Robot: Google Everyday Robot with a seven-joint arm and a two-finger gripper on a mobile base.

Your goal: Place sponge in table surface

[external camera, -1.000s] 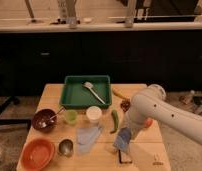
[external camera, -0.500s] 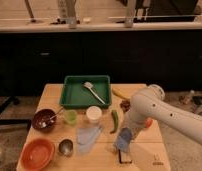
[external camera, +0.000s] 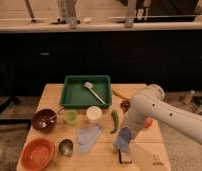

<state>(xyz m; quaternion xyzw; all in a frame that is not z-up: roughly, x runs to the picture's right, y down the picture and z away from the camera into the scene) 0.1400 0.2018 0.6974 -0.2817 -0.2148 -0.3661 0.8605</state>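
one gripper point(external camera: 125, 134) low over the table surface point(external camera: 144, 155), clamped on the sponge point(external camera: 122, 140) just above a dark brown block point(external camera: 125, 157), apparently for setting down.

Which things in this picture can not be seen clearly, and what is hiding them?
- Pincer, camera view: its fingers are hidden behind the sponge it carries, low over the table surface.
- Dark block: partly under the sponge, near the bottom edge.
- Brown bowl: contents too blurred.
- Items right of the green tray: hidden by the arm.
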